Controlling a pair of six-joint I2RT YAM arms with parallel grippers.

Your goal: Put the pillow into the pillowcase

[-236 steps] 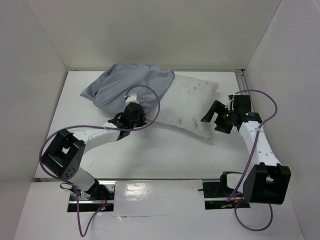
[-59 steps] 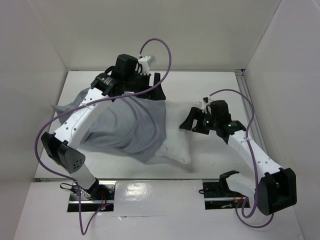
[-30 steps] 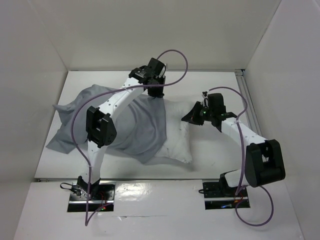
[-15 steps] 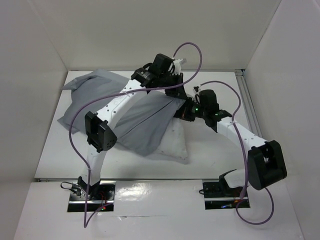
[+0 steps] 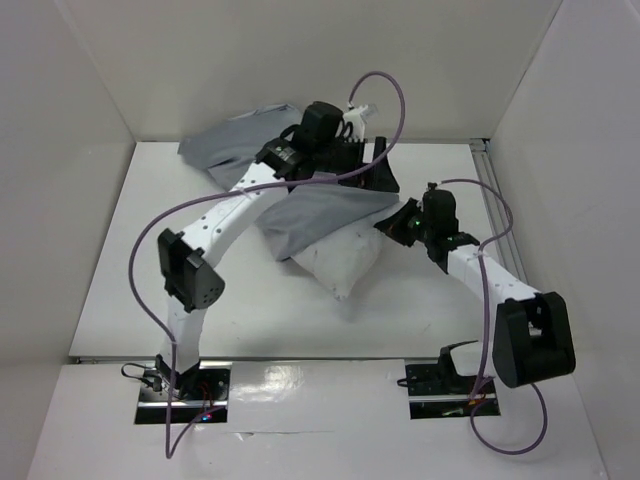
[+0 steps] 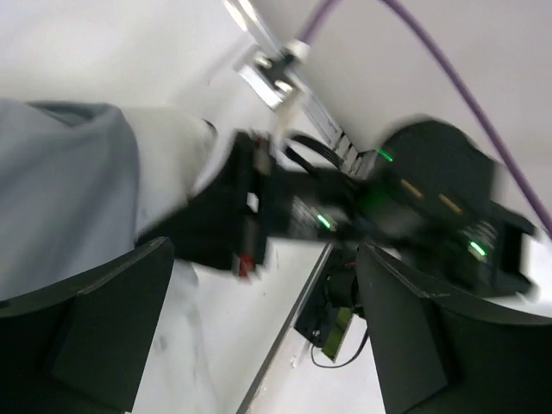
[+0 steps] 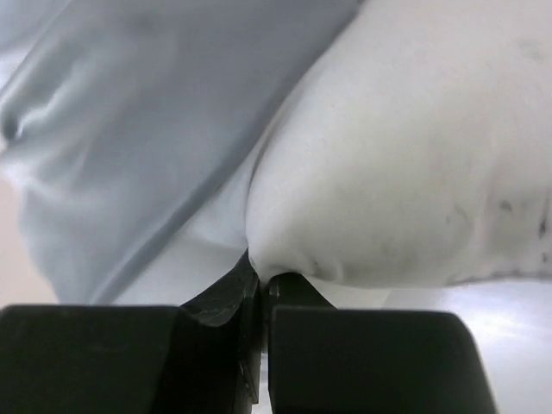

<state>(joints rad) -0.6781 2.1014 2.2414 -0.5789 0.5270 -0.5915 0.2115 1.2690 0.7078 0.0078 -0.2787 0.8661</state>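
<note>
Overhead, the pillow (image 5: 335,262) sits near the middle of the surface (image 5: 150,240). Only its near end shows, white and plump, with a corner pointing toward the arm bases. Its far part is covered by the pillowcase (image 5: 310,210).

The pillowcase is limp grey cloth. It runs from a bunched heap at the back wall, left of centre, under the left forearm and onto the pillow. I cannot tell whether the pillow is inside the sack or only lying under it.

Left tool (image 5: 378,168): reached far across to the back, above the right end of the grey cloth. In the left wrist view its fingers (image 6: 95,328) stand wide apart with nothing between them. Grey fabric lies on the left of that view, next to one finger. I cannot tell whether it touches or hooks the finger. A bit of white pillow shows past the cloth's edge, and the other arm's black head with green lights is straight ahead.

Right tool (image 5: 398,222): at the pillow's right side, just beside the left tool. In the right wrist view the jaws are pressed nearly together on a small fold of white pillow fabric. The pillow bulges above the pinch, with faint dark specks on it, and the grey hem lies across it to the left.

A purple cable (image 5: 377,74) loops above the left wrist.
</note>
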